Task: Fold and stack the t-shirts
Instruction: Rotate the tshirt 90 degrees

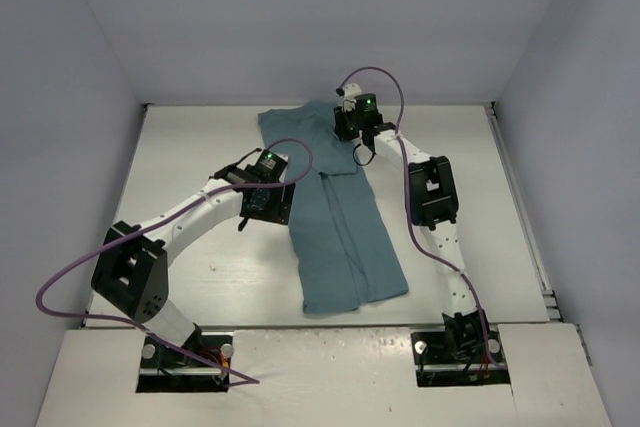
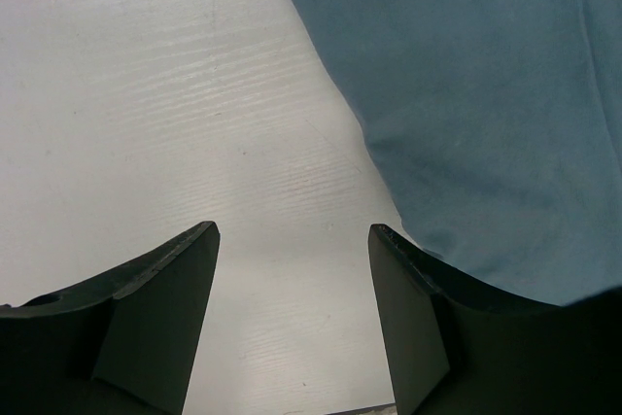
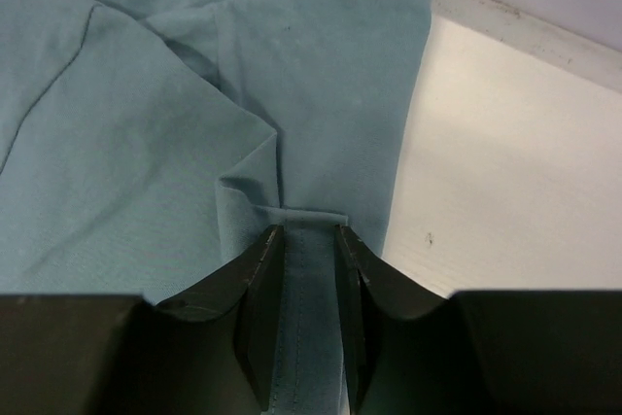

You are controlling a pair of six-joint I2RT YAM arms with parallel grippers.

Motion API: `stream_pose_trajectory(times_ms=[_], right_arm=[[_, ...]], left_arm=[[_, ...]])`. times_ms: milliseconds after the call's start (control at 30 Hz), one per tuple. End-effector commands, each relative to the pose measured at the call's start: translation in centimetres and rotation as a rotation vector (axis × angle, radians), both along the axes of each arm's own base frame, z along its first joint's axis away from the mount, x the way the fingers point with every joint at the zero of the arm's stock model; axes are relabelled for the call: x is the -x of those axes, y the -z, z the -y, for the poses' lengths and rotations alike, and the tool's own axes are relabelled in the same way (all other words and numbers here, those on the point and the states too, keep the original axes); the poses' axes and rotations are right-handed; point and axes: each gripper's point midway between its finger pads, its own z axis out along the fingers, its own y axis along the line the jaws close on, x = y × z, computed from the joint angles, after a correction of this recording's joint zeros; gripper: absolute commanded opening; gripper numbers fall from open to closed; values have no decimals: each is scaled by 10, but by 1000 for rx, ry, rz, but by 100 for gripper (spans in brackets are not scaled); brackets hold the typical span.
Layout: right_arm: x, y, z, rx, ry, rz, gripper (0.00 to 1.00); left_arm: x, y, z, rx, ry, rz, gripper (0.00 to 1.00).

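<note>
Lying lengthwise on the white tabletop [image 1: 190, 147], the teal t-shirt [image 1: 345, 237] is folded into a long narrow band. Its collar end is the end away from the arm bases, and its hem end is the one nearest them. At the collar end the cloth spreads wider, with one sleeve fanned out to the left.

The left arm reaches in from the shirt's left side, elbow bent, and brings the left gripper [image 1: 268, 209] to the shirt's left edge about halfway along. In the wrist view, the left gripper [image 2: 292, 230] is spread wide over bare tabletop with nothing between the fingers. The shirt's edge lies just beside and partly under the right-hand finger.

The right arm stretches along the shirt's right side and puts the right gripper [image 1: 339, 131] over the collar end. Seen from its wrist, the right gripper [image 3: 309, 230] stands narrowly parted around a stitched strip of the shirt's cloth, close to the shirt's right edge. I cannot tell whether it is actually clamping that strip.
</note>
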Motion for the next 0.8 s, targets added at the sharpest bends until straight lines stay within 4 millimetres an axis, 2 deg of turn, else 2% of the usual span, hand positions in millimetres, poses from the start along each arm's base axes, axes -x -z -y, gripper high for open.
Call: stream_pose_trajectory(times_ms=[0,133,200,267,367,567,767], right_arm=[[-9,-24,-6,-9,-1,80,23],[-8,-19,-5,9,0,77,12],[-8,-18,-4,23,4,77,4],[-8,-22,-4,32,5,88,0],[-10,-31,-2,48,14,111,0],[-16,-70,6,64,43,181,0],[-21,-100,18,69,85,230,0]], left_arm=[[-1,-19,3,28,-7,55,60],[-1,-20,2,29,-8,56,60],[0,-20,2,28,-8,56,60],[0,-20,2,28,-7,56,60],[0,-20,1,28,-9,57,60],[0,-21,1,31,-15,60,60],[1,-21,1,31,-15,60,60]])
